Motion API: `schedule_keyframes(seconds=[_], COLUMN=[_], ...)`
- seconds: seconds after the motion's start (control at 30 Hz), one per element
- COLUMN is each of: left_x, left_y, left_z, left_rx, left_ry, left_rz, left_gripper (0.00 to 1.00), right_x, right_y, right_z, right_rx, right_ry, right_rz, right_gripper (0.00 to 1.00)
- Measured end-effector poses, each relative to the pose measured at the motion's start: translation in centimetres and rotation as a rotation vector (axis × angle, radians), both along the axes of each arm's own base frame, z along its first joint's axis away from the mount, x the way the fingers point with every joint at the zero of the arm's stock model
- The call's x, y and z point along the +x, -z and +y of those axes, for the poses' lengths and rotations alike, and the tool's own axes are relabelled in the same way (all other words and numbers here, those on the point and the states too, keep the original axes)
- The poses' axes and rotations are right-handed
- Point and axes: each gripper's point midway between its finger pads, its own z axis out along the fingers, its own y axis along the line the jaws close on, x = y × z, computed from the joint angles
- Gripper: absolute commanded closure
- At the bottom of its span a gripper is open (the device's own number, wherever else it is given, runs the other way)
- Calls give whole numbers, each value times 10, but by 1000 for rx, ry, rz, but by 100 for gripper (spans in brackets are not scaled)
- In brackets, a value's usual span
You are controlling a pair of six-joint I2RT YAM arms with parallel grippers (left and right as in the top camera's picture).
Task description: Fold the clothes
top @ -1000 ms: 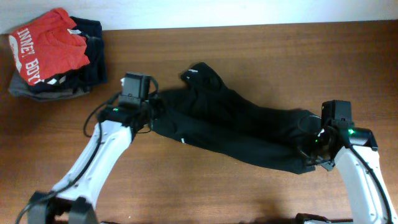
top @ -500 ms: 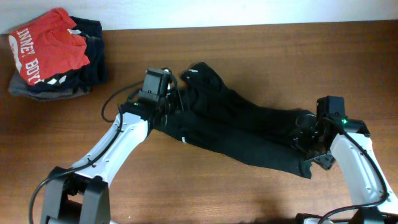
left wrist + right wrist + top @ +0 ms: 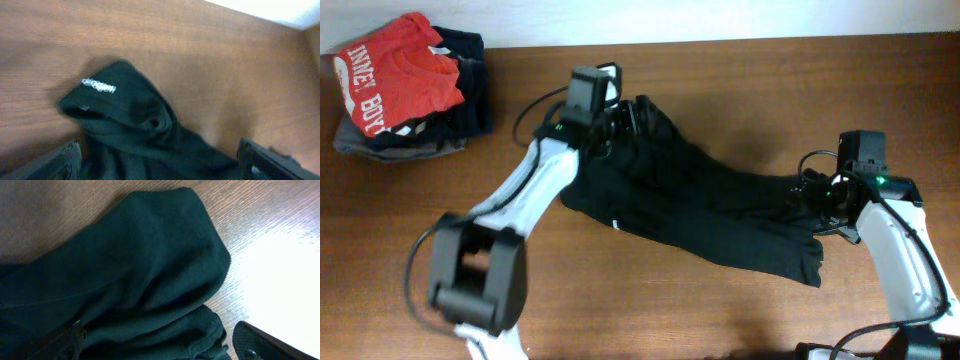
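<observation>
2 grippers, both mine, both spread wide with nothing clamped between the fingers. My left gripper (image 3: 623,112) hovers over the back-left end of the black long-sleeved top (image 3: 720,215), toward the back edge of the wooden table (image 3: 770,70) and a little left of its middle. In the left wrist view its 2 fingers (image 3: 67,157) sit at the bottom corners of the frame, far apart, and the cloth lies under the gap rather than in it. Whether the tips touch the cloth I cannot tell. That end of the top is a rounded, folded-over lobe with a small white logo (image 3: 98,86) near its edge, and bare wood shows around it on 3 sides.

My right gripper (image 3: 817,190) is at the other end of the top, close to the table's right edge. From the right wrist camera its fingers (image 3: 70,340) likewise show at the lower corners, set wide, with bunched black fabric between and beneath them, none of it pinched.

The top lies as 1 long, rumpled band slanting from back-left to front-right across the middle of the table, layered on itself.

In the back left corner sits a pile of other clothes: a red shirt with white lettering (image 3: 395,75) on top, a navy garment (image 3: 468,90) beside and under it, something grey (image 3: 360,143) at the bottom.
</observation>
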Motion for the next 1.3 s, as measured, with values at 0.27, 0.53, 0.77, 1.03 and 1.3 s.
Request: schedule_keyframes(seconds=[0.27, 0.53, 0.77, 1.03, 1.3], left_x=[15, 3, 4, 10, 16], left_y=[36, 36, 49, 74, 69], left_z=[-54, -77, -75, -78, -82], left_rx=[31, 12, 6, 0, -15], left_ry=[91, 89, 61, 52, 52], left_rz=[215, 259, 295, 314, 285], left_gripper=[1, 7, 7, 9, 19], right_x=[-4, -4, -4, -5, -1], right_y=[12, 13, 13, 13, 13], right_z=[6, 7, 7, 7, 6], right_rx=[33, 37, 37, 32, 28], right_ry=[-29, -33, -35, -53, -56], right_rz=[51, 56, 57, 60, 47], right_gripper=[1, 1, 1, 1, 1])
